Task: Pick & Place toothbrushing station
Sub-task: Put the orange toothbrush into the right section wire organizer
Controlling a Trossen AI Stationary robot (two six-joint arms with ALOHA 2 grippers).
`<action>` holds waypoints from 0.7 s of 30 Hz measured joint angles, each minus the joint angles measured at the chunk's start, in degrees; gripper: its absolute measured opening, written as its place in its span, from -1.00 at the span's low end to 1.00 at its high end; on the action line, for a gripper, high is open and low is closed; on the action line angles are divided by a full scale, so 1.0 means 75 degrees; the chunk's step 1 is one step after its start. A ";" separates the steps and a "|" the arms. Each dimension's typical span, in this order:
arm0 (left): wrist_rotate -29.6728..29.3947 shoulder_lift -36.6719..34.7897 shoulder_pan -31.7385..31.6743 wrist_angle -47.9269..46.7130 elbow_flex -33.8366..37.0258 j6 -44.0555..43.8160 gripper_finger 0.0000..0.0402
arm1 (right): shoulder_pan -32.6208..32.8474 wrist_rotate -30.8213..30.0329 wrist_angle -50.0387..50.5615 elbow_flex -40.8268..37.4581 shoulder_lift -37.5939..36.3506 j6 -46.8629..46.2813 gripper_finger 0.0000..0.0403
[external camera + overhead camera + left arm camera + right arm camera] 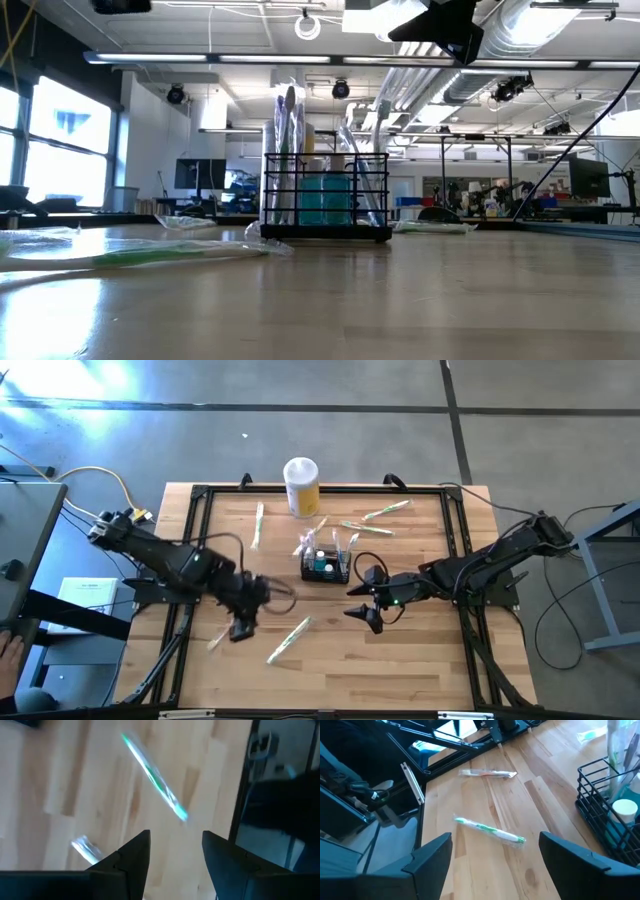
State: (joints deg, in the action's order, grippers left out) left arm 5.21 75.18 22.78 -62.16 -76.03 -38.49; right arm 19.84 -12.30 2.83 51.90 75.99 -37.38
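The toothbrushing station (326,566), a small black wire basket, stands on its base mid-table; it also shows in the low view (325,196) and the right wrist view (608,815). Wrapped toothbrushes and a teal bottle stand upright in it. My left gripper (243,624) hovers open over the near-left boards, and its fingers (175,837) have nothing between them. A wrapped green toothbrush (155,776) lies flat on the wood beyond them. My right gripper (365,608) hangs open just near-right of the basket, fingers (495,845) wide apart over bare wood.
A tall yellow-and-white canister (301,485) stands at the far edge. Loose wrapped toothbrushes lie around the table (290,638) (258,525) (385,510) (365,527). A black frame rail (200,540) borders the wooden top.
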 joint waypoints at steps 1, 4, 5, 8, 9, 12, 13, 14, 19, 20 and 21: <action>-0.0002 0.0000 0.0176 -0.0001 0.0087 -0.0098 -0.13 | -0.0007 -0.0001 -0.0003 0.0000 0.0022 0.0003 0.44; -0.0016 0.0000 0.0608 0.0024 0.0350 -0.0365 -0.13 | -0.0015 0.0015 0.0017 0.0000 0.0037 0.0014 0.44; -0.0078 0.0000 0.0719 0.0037 0.0434 -0.0467 -0.13 | -0.0015 0.0015 0.0003 0.0000 0.0040 0.0017 0.44; -0.0445 0.0000 0.1014 0.0312 0.0749 -0.0666 -0.13 | -0.0017 -0.0049 -0.0002 0.0000 0.0130 0.0121 0.44; -0.0523 0.0000 0.1096 0.0461 0.0872 -0.0716 -0.13 | -0.0013 -0.0113 0.0017 0.0000 0.0155 0.0157 0.44; -0.0452 0.0006 0.1288 0.0822 0.1236 -0.0740 -0.13 | -0.0015 -0.0164 -0.0010 0.0000 0.0177 0.0157 0.44; -0.0393 0.0006 0.1339 0.0863 0.1340 -0.0744 -0.13 | -0.0015 -0.0165 -0.0006 0.0000 0.0178 0.0151 0.44; -0.0349 0.0006 0.1385 0.0833 0.1436 -0.0746 -0.13 | -0.0015 -0.0162 -0.0003 0.0000 0.0184 0.0148 0.44; -0.0456 0.0006 0.1420 0.0078 0.1905 -0.1383 -0.13 | -0.0012 -0.0157 -0.0003 0.0000 0.0194 0.0134 0.44; -0.0559 0.0006 0.1415 -0.0123 0.2025 -0.1652 -0.13 | -0.0012 -0.0150 0.0002 0.0000 0.0194 0.0133 0.44; -0.0626 0.0006 0.1414 -0.0299 0.2156 -0.1930 -0.13 | -0.0012 -0.0143 0.0003 0.0000 0.0194 0.0121 0.44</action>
State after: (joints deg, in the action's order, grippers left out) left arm 0.51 75.22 33.39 -64.40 -59.87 -52.97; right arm 19.75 -13.37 2.85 51.90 77.45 -36.48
